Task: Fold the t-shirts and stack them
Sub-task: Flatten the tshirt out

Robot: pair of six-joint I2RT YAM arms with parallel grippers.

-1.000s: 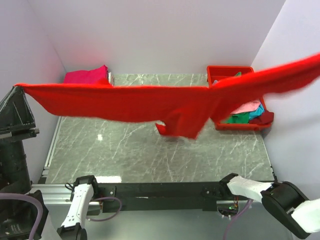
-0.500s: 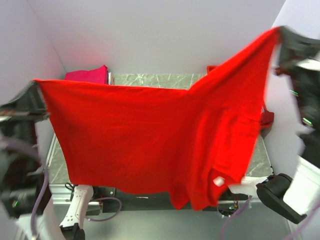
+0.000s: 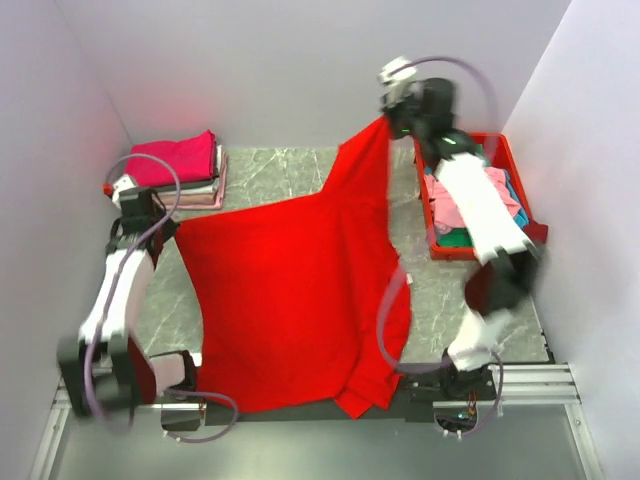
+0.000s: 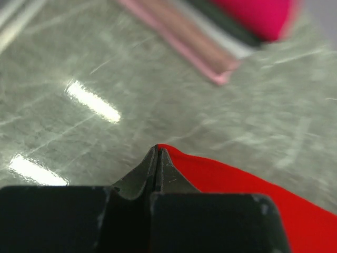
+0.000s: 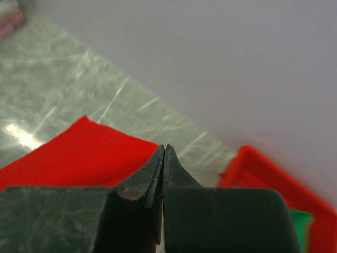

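A large bright red t-shirt [image 3: 290, 290] lies spread over the marble table, its near hem hanging over the front edge. My left gripper [image 3: 170, 228] is shut on its left corner [image 4: 210, 171] low over the table. My right gripper [image 3: 385, 122] is shut on the far right corner [image 5: 89, 147] and holds it raised near the back wall. A stack of folded shirts [image 3: 180, 165], magenta on top with pink and white below, sits at the back left and shows blurred in the left wrist view [image 4: 221, 31].
A red plastic bin [image 3: 500, 160] at the back right holds pink, green and teal shirts [image 3: 460, 225]; its rim shows in the right wrist view [image 5: 274, 179]. Walls close in on three sides. The metal rail runs along the table's front edge [image 3: 520, 380].
Both arms swung the red shirt down from high in the air onto the table. The left gripper dropped low over the table at left; the right moved to the back centre.
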